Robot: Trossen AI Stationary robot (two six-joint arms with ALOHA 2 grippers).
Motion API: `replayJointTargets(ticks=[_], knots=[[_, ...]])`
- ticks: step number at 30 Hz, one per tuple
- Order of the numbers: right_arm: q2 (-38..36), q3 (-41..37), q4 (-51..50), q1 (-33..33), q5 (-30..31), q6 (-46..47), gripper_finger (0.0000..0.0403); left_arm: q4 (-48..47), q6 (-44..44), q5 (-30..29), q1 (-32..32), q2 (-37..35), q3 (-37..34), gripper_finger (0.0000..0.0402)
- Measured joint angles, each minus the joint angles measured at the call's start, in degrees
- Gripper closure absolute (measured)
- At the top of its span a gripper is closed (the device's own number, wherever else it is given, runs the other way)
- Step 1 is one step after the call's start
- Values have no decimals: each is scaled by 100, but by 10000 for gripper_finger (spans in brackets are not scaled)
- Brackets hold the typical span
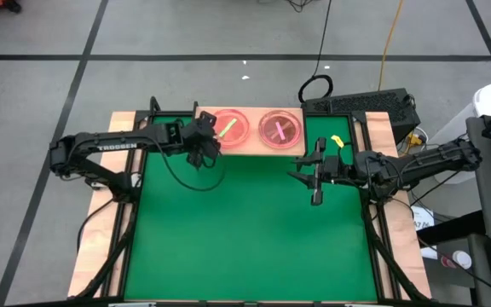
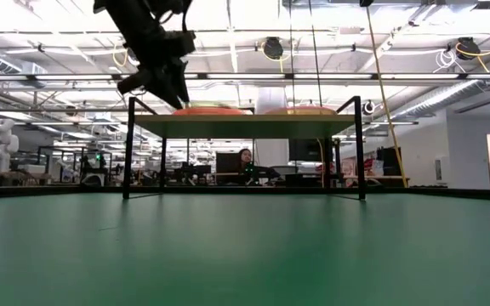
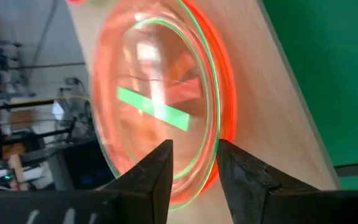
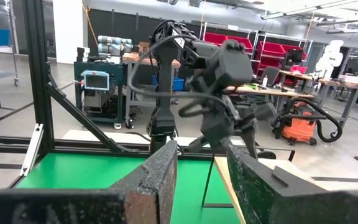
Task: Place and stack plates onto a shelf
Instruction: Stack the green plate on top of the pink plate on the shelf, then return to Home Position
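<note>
The wooden shelf (image 1: 250,147) stands on black legs at the table's far edge. It carries two stacks of plates. The left stack (image 1: 231,128) is topped by a green-rimmed plate (image 3: 160,74) with a green bar; the right stack (image 1: 280,128) shows a pink cross. My left gripper (image 3: 194,144) is open at the left stack's left side (image 1: 207,141), raised to shelf height (image 2: 164,85). My right gripper (image 1: 301,169) hovers open in front of the shelf's right end (image 4: 202,147) and holds nothing. My left gripper straddles the top plate's rim (image 3: 199,177): one finger (image 3: 157,174) lies over the dish's inside, the other (image 3: 241,177) outside the stack. Whether either finger touches the rim, I cannot tell. The plate lies flat on the stack.
A small yellow object (image 1: 337,141) lies on the green mat beside the shelf's right end. A black device (image 1: 369,107) and cables sit beyond the far edge. Green mat (image 1: 254,230) stretches toward the near edge. A person (image 2: 245,157) sits in the room behind.
</note>
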Motion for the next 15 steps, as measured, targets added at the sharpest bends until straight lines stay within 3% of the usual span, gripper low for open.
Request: replayJointTargets(ticks=[15], knots=[[-110, 0, 50, 0, 0, 2, 277, 318, -427, -164, -509, -1336, 0, 266]])
